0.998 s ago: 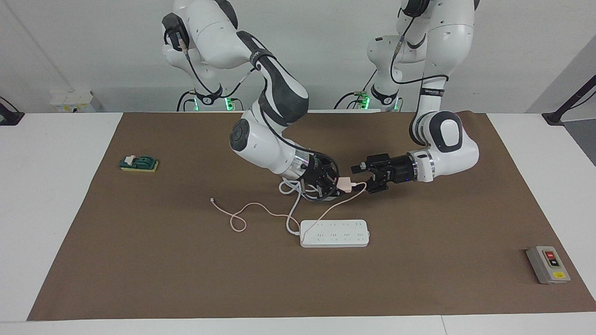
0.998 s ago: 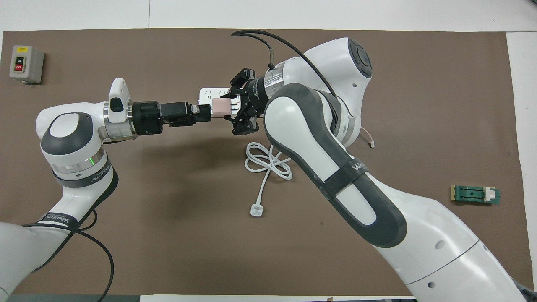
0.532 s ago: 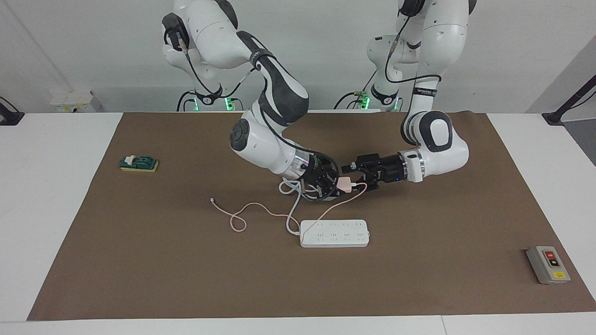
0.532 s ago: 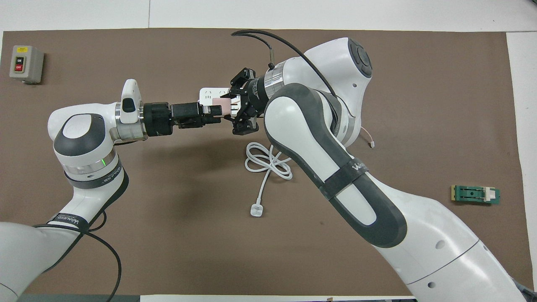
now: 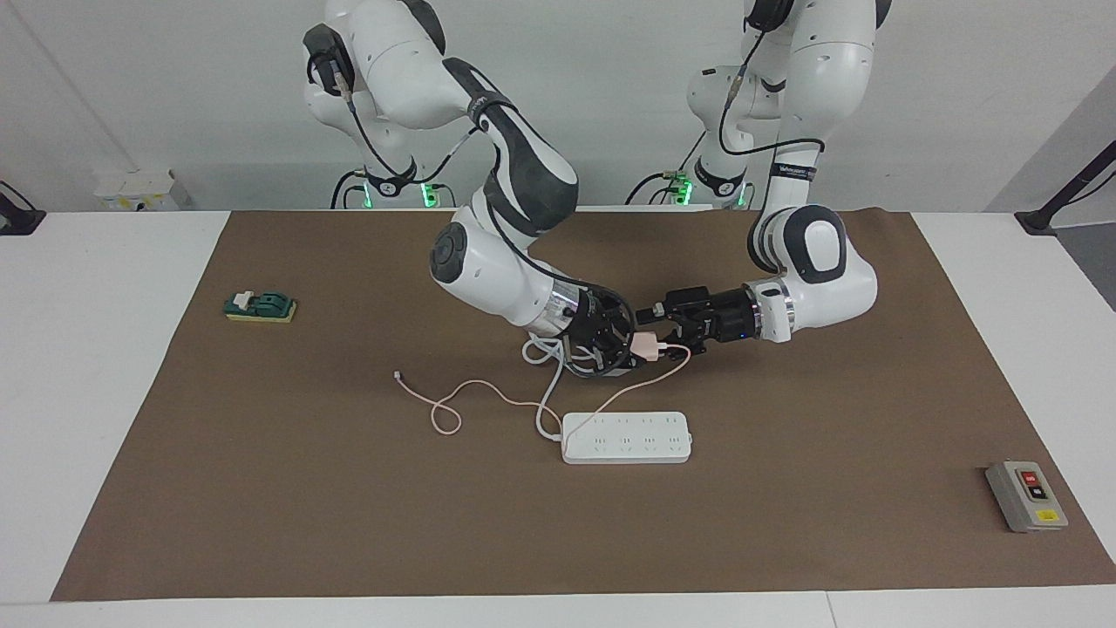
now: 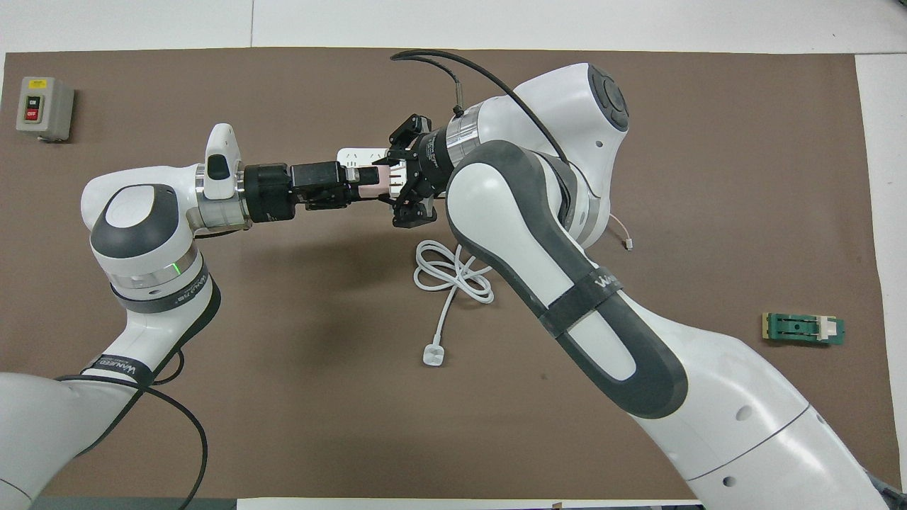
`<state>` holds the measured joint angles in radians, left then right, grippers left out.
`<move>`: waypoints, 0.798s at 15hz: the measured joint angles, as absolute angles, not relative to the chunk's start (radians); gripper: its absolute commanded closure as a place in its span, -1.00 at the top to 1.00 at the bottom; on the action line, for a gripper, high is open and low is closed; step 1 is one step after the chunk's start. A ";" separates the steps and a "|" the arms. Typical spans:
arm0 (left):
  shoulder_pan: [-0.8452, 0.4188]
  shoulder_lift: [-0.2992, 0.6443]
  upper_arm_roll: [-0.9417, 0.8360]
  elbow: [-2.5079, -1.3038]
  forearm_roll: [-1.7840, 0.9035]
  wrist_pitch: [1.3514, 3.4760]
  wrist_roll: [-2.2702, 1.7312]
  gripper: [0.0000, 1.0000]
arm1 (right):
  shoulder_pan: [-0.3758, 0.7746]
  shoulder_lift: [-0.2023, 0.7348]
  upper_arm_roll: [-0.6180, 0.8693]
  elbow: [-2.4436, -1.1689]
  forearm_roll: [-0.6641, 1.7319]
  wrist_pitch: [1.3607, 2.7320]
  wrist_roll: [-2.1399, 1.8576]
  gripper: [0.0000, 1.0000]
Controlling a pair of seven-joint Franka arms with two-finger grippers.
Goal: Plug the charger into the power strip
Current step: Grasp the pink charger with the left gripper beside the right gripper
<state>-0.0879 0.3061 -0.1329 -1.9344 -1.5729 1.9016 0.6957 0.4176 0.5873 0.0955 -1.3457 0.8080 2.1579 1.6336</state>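
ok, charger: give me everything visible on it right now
The charger is a small pale pink cube, plastic by its look, held in the air between the right gripper and the left gripper, not plugged in. Its thin pink cable droops to the mat, crosses the power strip and loops toward the right arm's end.

Even, bright light falls from above, with no hard glare. The arms throw soft, blurred shadows on the brown mat (image 6: 283, 425), darkest under the left arm (image 6: 142, 234) and beside the coiled white cord (image 6: 453, 273). The white surface (image 5: 87, 392) looks pale but not washed out. Both views are sharp across the middle; straight edges bend slightly toward the corners.
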 measured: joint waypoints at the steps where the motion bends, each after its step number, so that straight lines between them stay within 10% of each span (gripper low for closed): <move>1: -0.088 0.308 -0.133 -1.932 -1.573 1.901 0.694 0.82 | 0.418 0.587 0.095 -1.345 0.808 2.158 1.634 -1.00; 12: -0.058 0.379 -0.122 -1.905 -1.569 1.785 0.694 0.29 | 0.418 0.587 0.096 -1.344 0.808 2.158 1.635 -1.00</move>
<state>-0.0577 0.3787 -0.1216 -1.9047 -1.5688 1.7846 0.6937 0.4176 0.5873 0.0955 -1.3443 0.8080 2.1585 1.6345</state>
